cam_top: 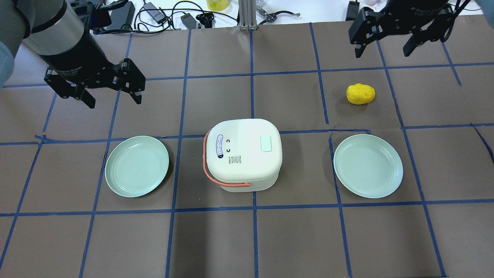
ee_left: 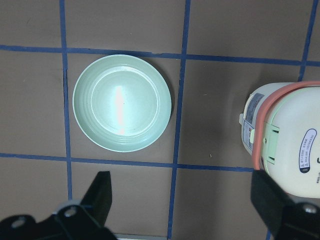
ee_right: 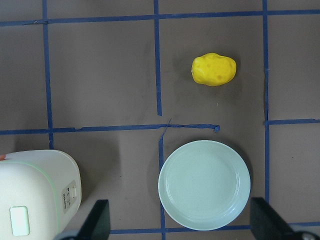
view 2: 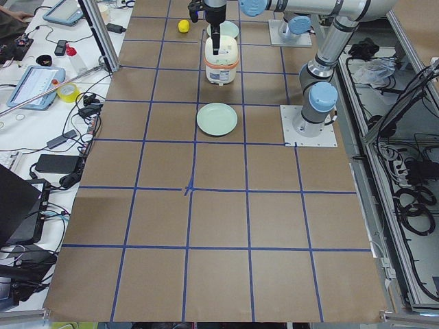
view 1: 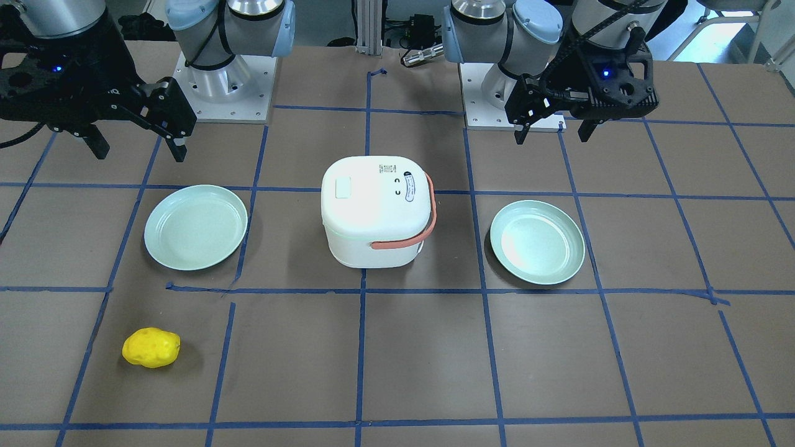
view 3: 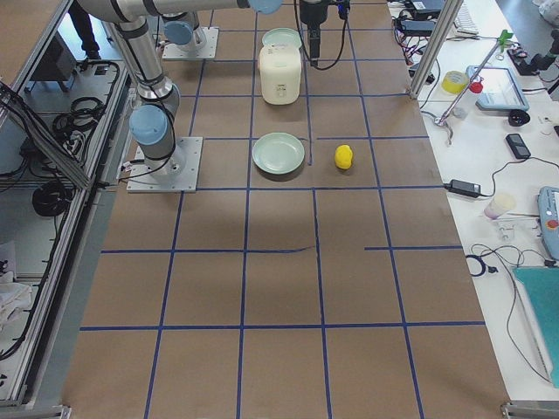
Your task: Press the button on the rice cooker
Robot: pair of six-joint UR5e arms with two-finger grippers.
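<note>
Sitting mid-tabletop [cam_top: 247, 239], the rice cooker [cam_top: 243, 164] is showing its pale green button [cam_top: 266, 143] on the lid, toward the right arm's side. The right hand [cam_top: 382, 53] and left hand [cam_top: 114, 101] are hanging wide open, well apart from it. Narrowing one hand's fingers and descending squarely onto the button is looking wisest. Counting: one cooker, one yellow lump [cam_top: 360, 94], two plates, a left plate [cam_top: 137, 166] and a right plate [cam_top: 367, 166].

The left tool [cam_top: 115, 101] hangs raised, fingers pointing down, jaws spread wide and holding nothing. The right tool [cam_top: 382, 53] hangs likewise on the other side, jaws wide apart and empty.
</note>
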